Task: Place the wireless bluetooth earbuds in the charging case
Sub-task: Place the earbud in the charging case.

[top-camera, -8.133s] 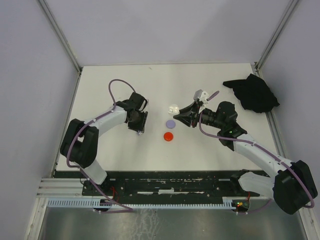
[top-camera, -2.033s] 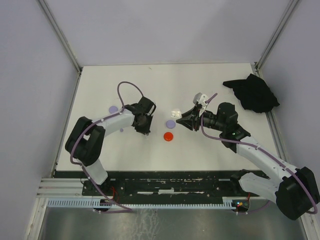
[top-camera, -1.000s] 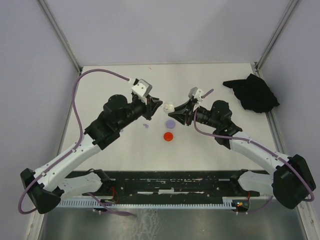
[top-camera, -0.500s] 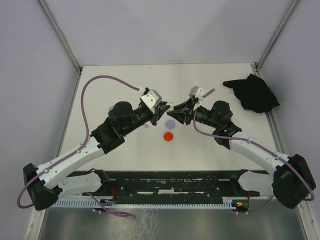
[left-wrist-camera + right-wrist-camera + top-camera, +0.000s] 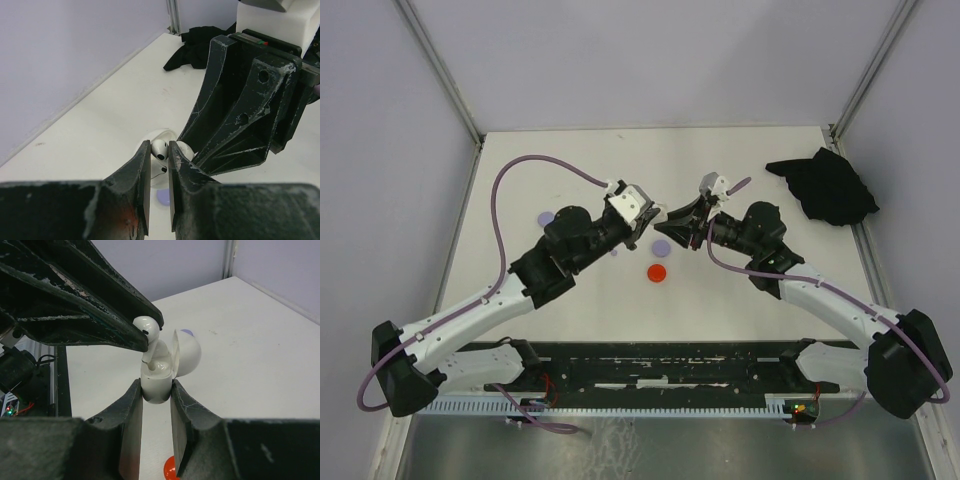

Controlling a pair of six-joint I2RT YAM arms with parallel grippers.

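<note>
The charging case (image 5: 156,382) is white, with its lid (image 5: 187,354) hinged open. My right gripper (image 5: 156,386) is shut on the case body and holds it above the table. A white earbud (image 5: 146,327) is pinched by its head in my left gripper (image 5: 159,145), which is shut on it. The earbud's stem points down into the case opening and touches the socket. In the left wrist view the earbud (image 5: 159,149) shows between the fingers with the case (image 5: 161,134) behind it. From above, the left gripper (image 5: 648,219) and right gripper (image 5: 670,224) meet tip to tip and hide most of the case.
A lilac disc (image 5: 661,247) and a red disc (image 5: 658,272) lie on the table just below the grippers. Another lilac disc (image 5: 546,216) lies at the left and a small lilac piece (image 5: 613,252) near the left arm. A black cloth (image 5: 825,187) is at the back right.
My left gripper has swung right with the earbud and closed the gap to the case. The right gripper has kept the case still.
</note>
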